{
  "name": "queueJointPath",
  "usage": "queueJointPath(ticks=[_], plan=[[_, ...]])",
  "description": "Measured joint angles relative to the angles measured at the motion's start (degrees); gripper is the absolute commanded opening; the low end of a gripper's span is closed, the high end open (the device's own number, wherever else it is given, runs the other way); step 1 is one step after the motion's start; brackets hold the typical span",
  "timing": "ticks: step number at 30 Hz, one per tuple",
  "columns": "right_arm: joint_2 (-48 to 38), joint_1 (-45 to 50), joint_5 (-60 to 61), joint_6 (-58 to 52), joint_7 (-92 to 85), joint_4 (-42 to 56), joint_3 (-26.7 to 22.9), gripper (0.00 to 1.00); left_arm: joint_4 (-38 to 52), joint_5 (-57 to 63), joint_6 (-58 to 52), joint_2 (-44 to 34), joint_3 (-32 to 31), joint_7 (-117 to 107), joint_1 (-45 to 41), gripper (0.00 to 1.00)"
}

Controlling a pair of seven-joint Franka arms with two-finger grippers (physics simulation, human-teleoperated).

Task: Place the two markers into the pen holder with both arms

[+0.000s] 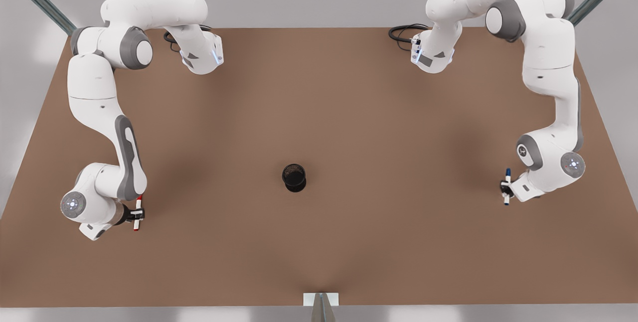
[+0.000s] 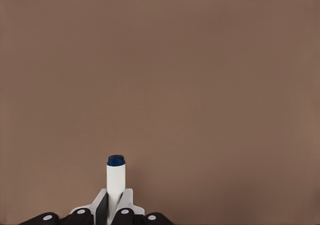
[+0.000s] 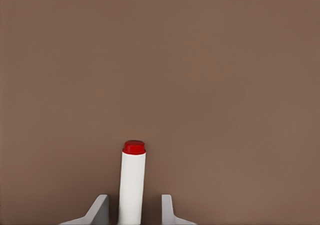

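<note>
The blue marker (image 2: 115,177) sits clamped in the left gripper (image 2: 114,211); the red marker (image 3: 133,180) stands between the right gripper's (image 3: 132,212) jaws, grip uncertain, so it could slip; both are well apart from the pen holder (image 1: 294,177) at mid-bench (image 1: 319,112), where converging arms might collide.

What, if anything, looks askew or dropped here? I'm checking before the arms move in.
Nothing stands out. The left gripper holds the blue marker at the front view's right, the right gripper has open jaws around the red marker at its left, and the pen holder stands upright mid-table, apart from both.
</note>
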Motion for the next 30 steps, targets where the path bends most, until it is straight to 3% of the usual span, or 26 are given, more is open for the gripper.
queueJointPath(ticks=[3,6,9,14,18,24,30], plan=[[0.05,0.10,-0.31,0.42,-0.12,-0.49,-0.01,0.42,4.51,-5.53,-4.59,-2.93,-7.25,-0.07,0.00,0.21],[0.02,0.10,-0.26,0.57,-0.42,-0.54,-0.02,0.28,11.06,-12.22,-9.47,-2.62,-18.35,0.25,-0.12,0.21],[-0.14,0.11,-0.28,0.51,-0.67,-0.27,0.02,0.23,15.33,-23.18,-11.78,-0.47,-23.53,1.81,-5.15,0.21],[-1.65,1.02,-0.08,-0.50,-1.22,0.63,0.46,0.21,16.50,-49.48,-6.57,1.90,-24.63,8.24,-20.63,0.21],[-9.56,4.52,-0.05,-5.54,-0.87,2.45,1.00,0.21,20.94,-63.89,3.43,5.85,-24.77,13.90,-30.46,0.21],[-19.89,6.26,0.03,-12.74,0.21,2.44,2.44,0.21,25.03,-70.65,12.90,11.11,-24.76,21.45,-33.40,0.21],[-23.45,6.25,0.02,-16.73,1.52,2.44,6.05,0.21,26.19,-72.43,17.63,14.36,-24.76,27.94,-34.97,0.21]])
